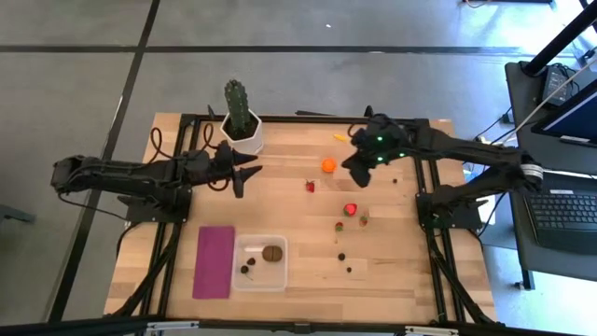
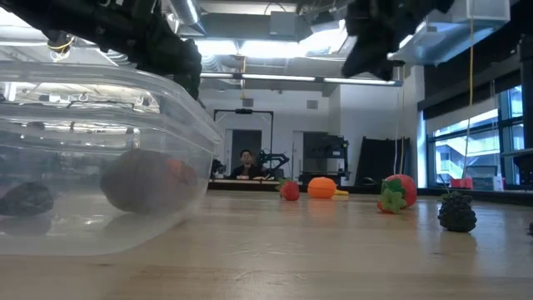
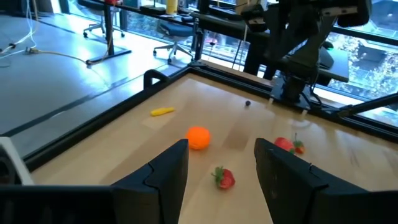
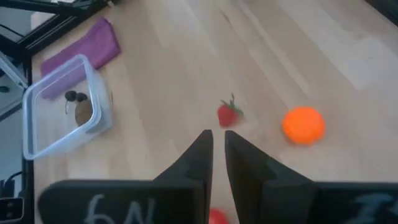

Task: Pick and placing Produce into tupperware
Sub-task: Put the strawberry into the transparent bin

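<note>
1. In the low view the near wall of the tupperware fills the left side and is cut off by the picture's edge. Through its cloudy plastic the brown kiwi and a dark berry show only as soft shapes.
2. From above, the tupperware is a clear, shallow, round-cornered tub near the table's front edge, just beside a flat magenta rectangle. It holds the oval kiwi and two tiny dark berries.
3. The rest of the produce lies on the pale wooden table:
   - a smooth orange ball;
   - a small strawberry;
   - a larger strawberry, with further small pieces near it too small to name;
   - a thin yellow piece by the back rail.
4. The left gripper hangs above the table beside the green cactus in its white faceted pot. Its wrist view shows the two dark fingers set wide apart, with nothing between them.
5. The right gripper hovers just beside the orange ball. In its wrist view the fingers stand almost together, only a narrow slit between them, and nothing is seen gripped.
6. White handwritten marks on the right gripper's body are partly cut off and cannot be read with certainty.
7. A person sits far back in the room, too small for detail.
</note>
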### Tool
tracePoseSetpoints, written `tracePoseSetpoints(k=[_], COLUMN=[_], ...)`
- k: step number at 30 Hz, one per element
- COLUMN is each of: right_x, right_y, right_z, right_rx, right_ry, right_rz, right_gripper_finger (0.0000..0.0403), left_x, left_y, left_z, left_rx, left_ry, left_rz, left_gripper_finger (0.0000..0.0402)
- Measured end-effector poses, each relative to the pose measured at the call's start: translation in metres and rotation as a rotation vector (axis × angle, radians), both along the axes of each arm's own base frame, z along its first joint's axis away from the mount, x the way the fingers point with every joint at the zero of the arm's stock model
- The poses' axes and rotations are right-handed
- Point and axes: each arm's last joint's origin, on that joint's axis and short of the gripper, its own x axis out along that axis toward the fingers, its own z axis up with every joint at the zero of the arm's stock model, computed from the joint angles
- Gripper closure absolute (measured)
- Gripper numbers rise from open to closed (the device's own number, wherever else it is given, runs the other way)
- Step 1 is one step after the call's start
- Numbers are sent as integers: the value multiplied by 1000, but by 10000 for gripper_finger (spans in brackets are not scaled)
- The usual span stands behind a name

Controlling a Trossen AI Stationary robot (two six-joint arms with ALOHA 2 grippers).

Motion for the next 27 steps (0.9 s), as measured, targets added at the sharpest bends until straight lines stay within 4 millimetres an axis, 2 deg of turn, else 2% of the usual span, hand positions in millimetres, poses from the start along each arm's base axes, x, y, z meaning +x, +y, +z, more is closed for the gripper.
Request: tracePoseSetpoints(k=[6,12,16,23,27], right_x=[26,33,34,36,37], right_y=[-8,-10,-11,-11,-10], right_z=[-12,-22,-21,-18,-17], right_rx=[-17,-45,-52,-63,-40], right_ry=[-48,-18,-32,-66,-90], right_rz=[-2,32,34,33,54], right_gripper_finger=[356,332,281,167,122], left_x=[-1,-3,-4,-5,-6], left_y=[5,13,16,22,24], left_z=[-2,-3,-3,-3,-3], left_rx=[-2,17,77,86,80], left_ry=[18,42,69,76,73], left_rz=[30,67,73,106,105], left_gripper_finger=[225,225,225,225,225])
